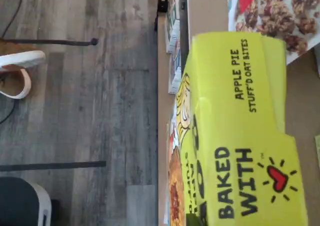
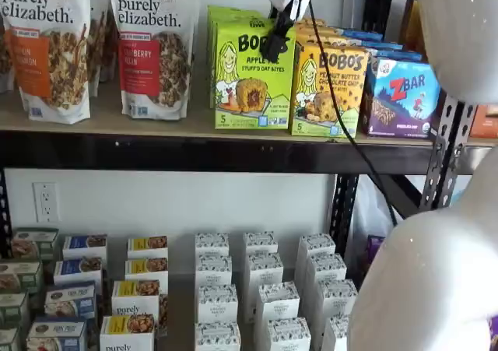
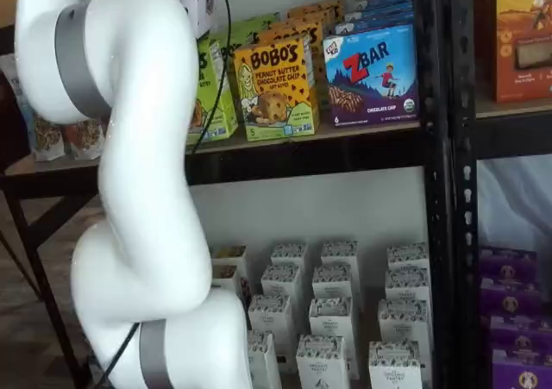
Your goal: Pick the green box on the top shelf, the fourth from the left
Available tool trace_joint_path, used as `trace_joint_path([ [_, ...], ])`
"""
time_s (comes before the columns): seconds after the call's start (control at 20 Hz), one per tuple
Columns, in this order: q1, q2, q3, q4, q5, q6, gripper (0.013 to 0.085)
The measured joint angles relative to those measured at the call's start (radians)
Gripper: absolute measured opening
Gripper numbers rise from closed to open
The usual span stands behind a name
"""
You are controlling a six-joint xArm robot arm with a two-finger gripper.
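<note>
The green box (image 2: 250, 78) stands upright on the top shelf (image 2: 117, 122), between a granola bag and a yellow-orange Bobo's box. The gripper (image 2: 272, 49) hangs from its white body at the box's upper front edge. Only one black finger shows, side-on, so I cannot tell whether it is open or shut. In the wrist view the lime-green top of the box (image 1: 240, 136) fills the near field and no fingers show. In a shelf view the box (image 3: 210, 91) is mostly hidden behind the arm.
The yellow-orange Bobo's box (image 2: 327, 90) and blue ZBar box (image 2: 401, 94) stand close on the right, granola bags (image 2: 152, 47) on the left. A black cable (image 2: 342, 110) hangs across the shelf front. The white arm (image 3: 129, 191) blocks much of the view. Small boxes (image 2: 257, 289) fill the lower shelf.
</note>
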Motion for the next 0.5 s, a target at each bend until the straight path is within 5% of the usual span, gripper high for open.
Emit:
trace_joint_path([
  [0.5, -0.013, -0.051, -0.010, 0.008, 0.087, 0.008, 0.0250],
])
